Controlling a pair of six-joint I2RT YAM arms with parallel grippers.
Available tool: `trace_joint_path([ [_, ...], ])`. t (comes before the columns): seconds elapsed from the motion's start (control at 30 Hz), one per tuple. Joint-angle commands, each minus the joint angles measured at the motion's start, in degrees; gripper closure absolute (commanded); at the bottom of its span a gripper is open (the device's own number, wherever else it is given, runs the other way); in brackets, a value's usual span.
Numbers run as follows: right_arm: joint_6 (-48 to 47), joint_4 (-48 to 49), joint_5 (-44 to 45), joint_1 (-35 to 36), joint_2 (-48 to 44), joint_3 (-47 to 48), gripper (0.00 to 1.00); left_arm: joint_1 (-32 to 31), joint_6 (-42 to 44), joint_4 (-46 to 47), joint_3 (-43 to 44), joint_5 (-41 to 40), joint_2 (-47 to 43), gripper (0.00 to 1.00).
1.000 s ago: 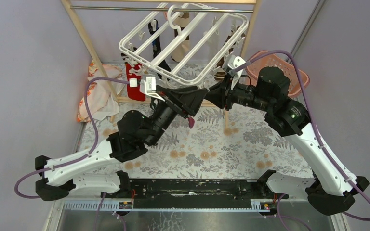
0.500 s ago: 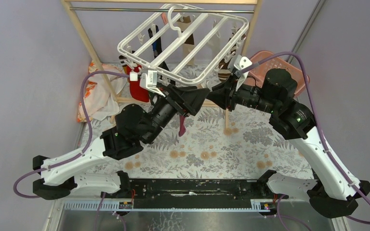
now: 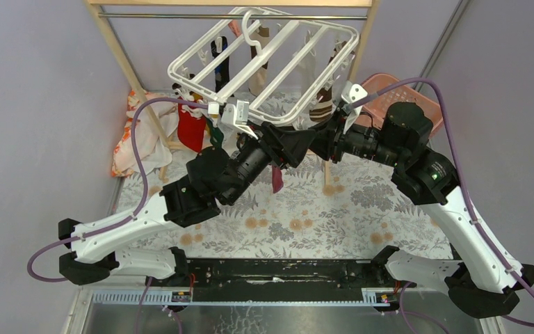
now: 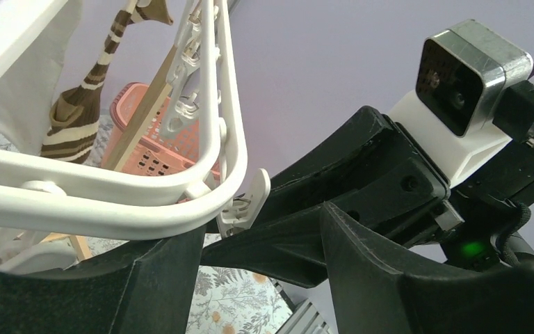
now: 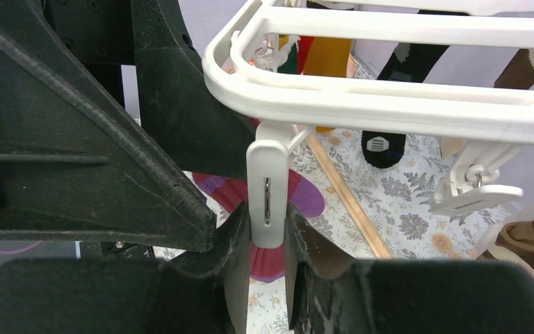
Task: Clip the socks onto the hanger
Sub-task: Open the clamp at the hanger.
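Observation:
The white hanger (image 3: 264, 62) hangs from the rod with several socks clipped on it. My right gripper (image 5: 267, 216) is shut on a white clip (image 5: 267, 182) at the frame's near corner; in the top view it (image 3: 318, 139) is just under the frame. A red and purple sock (image 5: 272, 261) hangs right behind that clip and shows in the top view (image 3: 277, 179); whether the clip grips it is hidden. My left gripper (image 4: 261, 229) is open, its fingers either side of the right gripper's finger below the same clip (image 4: 245, 203); in the top view it (image 3: 293, 142) touches no sock.
A pink lattice basket (image 3: 421, 94) stands at the back right. The wooden rack's posts (image 3: 122, 62) flank the hanger. An orange-and-white cloth (image 3: 135, 136) lies at the back left. A brown-striped sock (image 4: 76, 118) and a red sock (image 3: 189, 129) hang nearby.
My left gripper has moved right, close against the right gripper. The hanger's near edge is about where it was, and so is the red and purple sock.

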Motion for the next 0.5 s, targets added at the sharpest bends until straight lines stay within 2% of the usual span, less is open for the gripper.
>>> trace_joint_path([
  [0.0,0.7,-1.9,-4.0,0.7,-1.9,0.2,1.0,0.0,3.7,3.7,1.5,-2.6,-0.7,0.33],
  [0.23,0.7,-2.0,-4.2,0.7,-2.4,-0.2,1.0,0.0,8.8,7.9,0.9,-3.3,-0.5,0.35],
  [0.47,0.5,-2.1,-3.8,0.7,-2.5,-0.6,1.0,0.0,9.8,9.6,2.2,-1.3,1.0,0.36],
])
